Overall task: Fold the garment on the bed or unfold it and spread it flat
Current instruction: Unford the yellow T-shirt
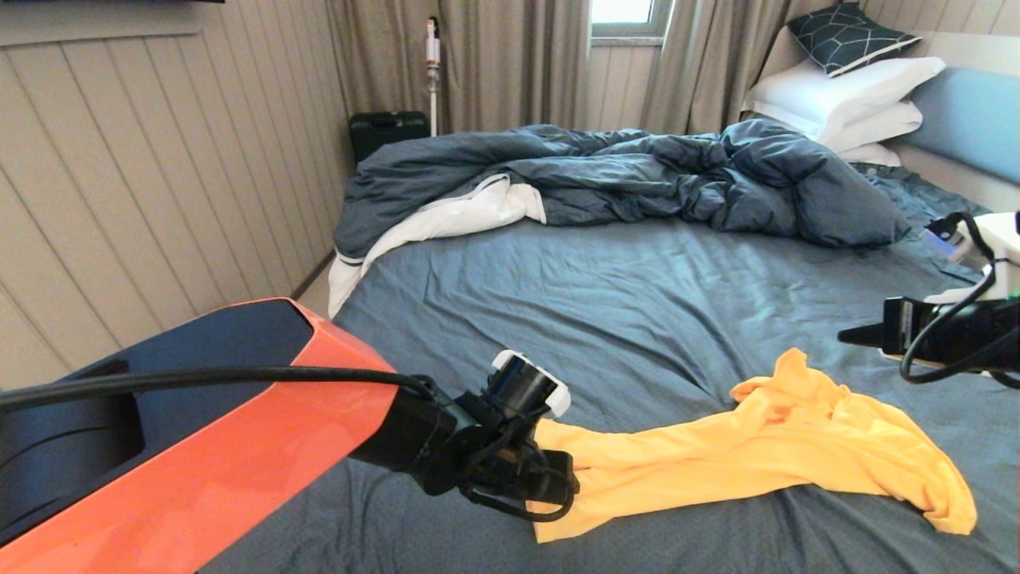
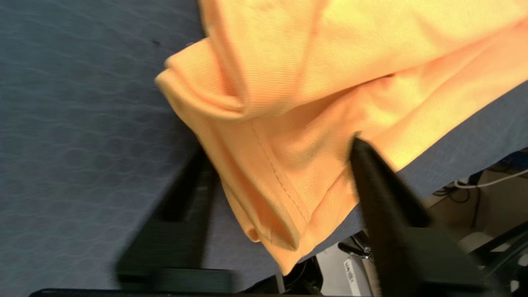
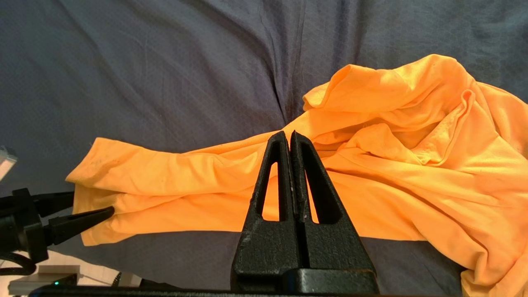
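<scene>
Risk first. We see the left gripper [image 2: 280,177] low over the near edge of the bed [image 1: 606,295], its jaws spread astride the hemmed end of the garment [image 1: 765,454]. One finger tip touches the cloth; the other lies beside the folded edge on the sheet. We judge three ways this could fail:

- The jaws may close on only the top layer of the doubled hem, so that the end pulls out unevenly.
- The finger on the sheet may catch the bed sheet along with the shirt, and a pull would then drag both.
- This end lies near the bed edge. The fabric looks thin and smooth, so a weak pinch could let it slip off toward the floor.

The right gripper [image 3: 291,138] hovers over the bed on the right, above the shirt's middle, jaws pressed together and holding nothing. With only one end gripped, we expect the bunched far end to trail rather than open.

Garment: bright yellow-orange, stretched into a long rumpled band across the near part of the bed, heaped and creased at the right end. The neck and sleeves cannot be made out. The rumpled duvet [image 1: 637,175] lies well apart, toward the pillows [image 1: 845,92].
</scene>
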Tool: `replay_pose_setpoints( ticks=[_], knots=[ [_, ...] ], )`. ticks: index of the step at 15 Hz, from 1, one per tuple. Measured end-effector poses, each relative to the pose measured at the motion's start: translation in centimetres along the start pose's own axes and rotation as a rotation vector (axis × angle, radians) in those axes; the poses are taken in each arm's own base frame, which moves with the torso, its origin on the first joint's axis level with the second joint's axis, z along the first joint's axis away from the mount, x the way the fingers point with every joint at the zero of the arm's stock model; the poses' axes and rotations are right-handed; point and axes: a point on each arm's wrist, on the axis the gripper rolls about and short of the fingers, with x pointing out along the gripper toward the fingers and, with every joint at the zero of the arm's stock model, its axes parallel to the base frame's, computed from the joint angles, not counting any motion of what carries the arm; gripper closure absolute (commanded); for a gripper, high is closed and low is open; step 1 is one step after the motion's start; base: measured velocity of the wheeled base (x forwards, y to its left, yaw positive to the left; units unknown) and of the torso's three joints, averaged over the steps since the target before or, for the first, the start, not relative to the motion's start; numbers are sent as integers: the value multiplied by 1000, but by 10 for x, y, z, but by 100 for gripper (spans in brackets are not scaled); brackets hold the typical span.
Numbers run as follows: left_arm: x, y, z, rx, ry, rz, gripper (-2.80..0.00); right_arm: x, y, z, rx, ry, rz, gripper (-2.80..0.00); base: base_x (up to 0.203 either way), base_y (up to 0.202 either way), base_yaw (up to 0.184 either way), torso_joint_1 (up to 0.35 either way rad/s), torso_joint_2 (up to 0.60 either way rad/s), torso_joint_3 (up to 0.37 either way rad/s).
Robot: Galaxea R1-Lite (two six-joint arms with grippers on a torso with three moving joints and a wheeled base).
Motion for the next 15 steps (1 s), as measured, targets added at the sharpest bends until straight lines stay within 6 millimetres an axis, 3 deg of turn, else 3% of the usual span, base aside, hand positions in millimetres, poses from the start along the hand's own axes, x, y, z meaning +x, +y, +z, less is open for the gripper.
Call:
replay_pose_setpoints(
  ticks=[7,12,15],
  knots=[
    [-5,5,-1,8,2,12,0,-1,1,0,-5,-4,2,0,0,0,0,0,0,0],
    [-32,37,8,-59,-26,58,0,1,1,-1,0,6,4,0,0,0,0,0,0,0],
    [-50,70,18,-101,-59,103,0,3,1,-2,1,12,6,0,0,0,0,0,0,0]
  ],
)
